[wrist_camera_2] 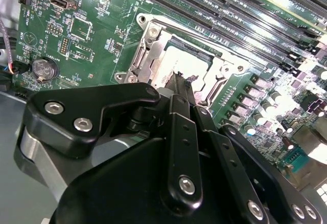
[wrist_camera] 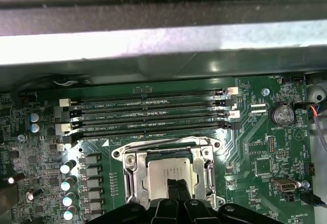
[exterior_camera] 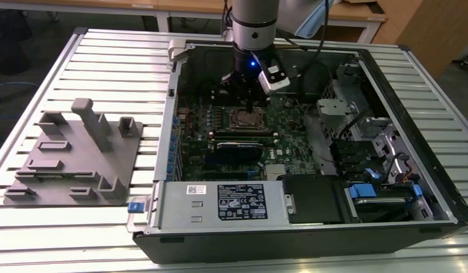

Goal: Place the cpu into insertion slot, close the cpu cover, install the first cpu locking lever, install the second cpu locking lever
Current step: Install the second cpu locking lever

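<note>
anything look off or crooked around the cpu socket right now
Nothing stands out. The cpu lies flat and square in the insertion slot, framed evenly by the cpu cover, with the gripper directly over it.

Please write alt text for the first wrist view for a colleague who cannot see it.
The black gripper hangs just above the silver-grey square cpu, which lies in the silver-rimmed insertion slot on a green motherboard. Four long black memory slots run beside the socket.
</note>
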### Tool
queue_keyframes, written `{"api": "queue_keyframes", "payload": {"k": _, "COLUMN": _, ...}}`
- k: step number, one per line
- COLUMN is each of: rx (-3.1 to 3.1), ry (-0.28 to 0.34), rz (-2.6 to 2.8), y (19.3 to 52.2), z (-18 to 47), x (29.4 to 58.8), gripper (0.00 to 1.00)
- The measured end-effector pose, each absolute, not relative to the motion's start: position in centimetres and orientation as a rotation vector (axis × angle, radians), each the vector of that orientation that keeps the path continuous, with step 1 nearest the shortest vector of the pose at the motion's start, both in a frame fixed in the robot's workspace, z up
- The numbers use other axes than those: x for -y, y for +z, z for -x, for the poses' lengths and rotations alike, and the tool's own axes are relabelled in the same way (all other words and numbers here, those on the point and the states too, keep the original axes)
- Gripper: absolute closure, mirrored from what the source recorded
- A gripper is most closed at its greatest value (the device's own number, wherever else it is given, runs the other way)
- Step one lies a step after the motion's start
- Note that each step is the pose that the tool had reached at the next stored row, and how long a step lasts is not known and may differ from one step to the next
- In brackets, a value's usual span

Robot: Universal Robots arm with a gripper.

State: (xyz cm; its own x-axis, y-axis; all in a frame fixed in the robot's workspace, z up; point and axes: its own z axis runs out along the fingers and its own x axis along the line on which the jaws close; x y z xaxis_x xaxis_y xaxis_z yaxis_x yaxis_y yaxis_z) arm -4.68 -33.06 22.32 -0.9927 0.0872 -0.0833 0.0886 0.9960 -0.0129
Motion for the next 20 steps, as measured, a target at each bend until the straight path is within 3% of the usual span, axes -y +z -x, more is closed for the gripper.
{"api": "queue_keyframes", "payload": {"k": 20, "rx": -3.056, "ry": -0.026, "rz": -0.135, "y": 23.15, "z": 4.68, "x": 33.06, "gripper": 0.89}}
